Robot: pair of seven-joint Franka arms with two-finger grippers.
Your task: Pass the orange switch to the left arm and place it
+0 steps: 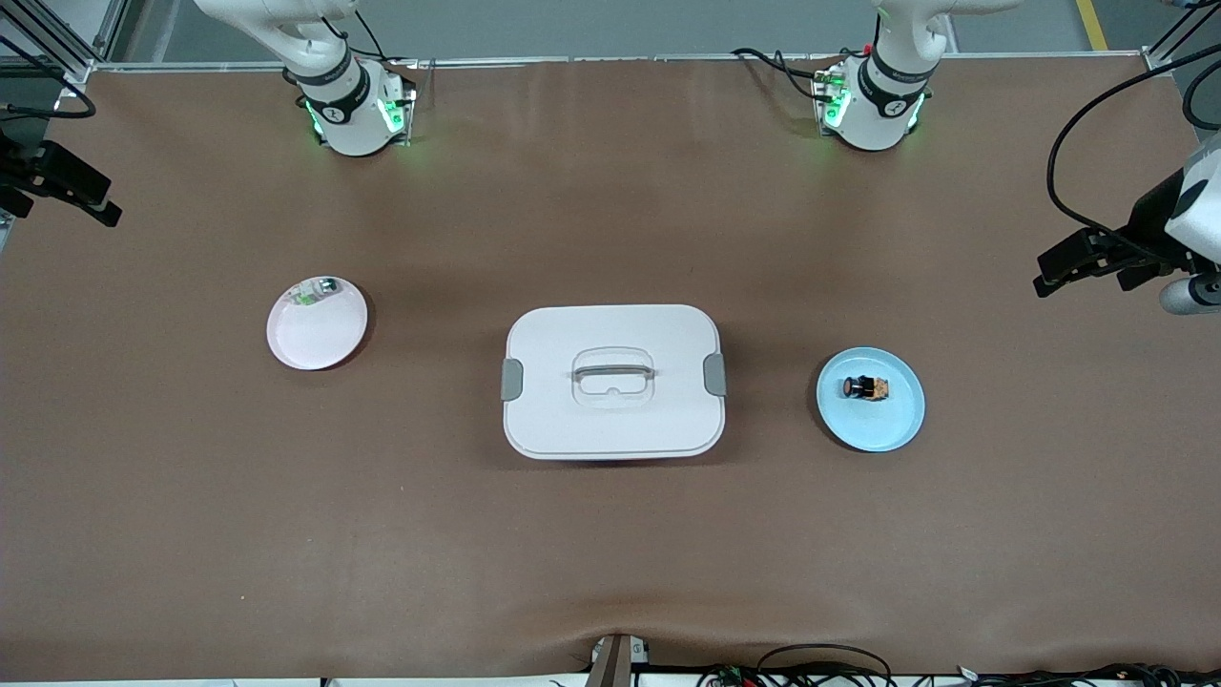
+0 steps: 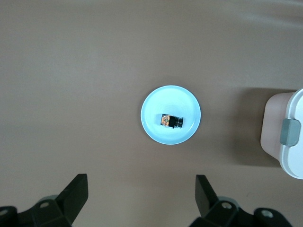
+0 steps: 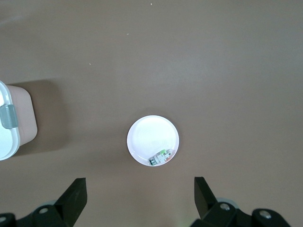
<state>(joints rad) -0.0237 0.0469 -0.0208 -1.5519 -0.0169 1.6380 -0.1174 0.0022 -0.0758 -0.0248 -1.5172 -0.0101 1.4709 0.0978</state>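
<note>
Brown table [image 1: 610, 553] carries the box [image 1: 612, 382] centrally; left hand [image 2: 142, 198] and right hand [image 3: 140, 198] wait high, both released.

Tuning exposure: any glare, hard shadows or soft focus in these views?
Front view: pale sheen streaks on the brown table near the bases; soft shadow under the box. Left wrist view: orange switch sharp on the blue plate. Right wrist view: pink plate nearly blown white.
</note>
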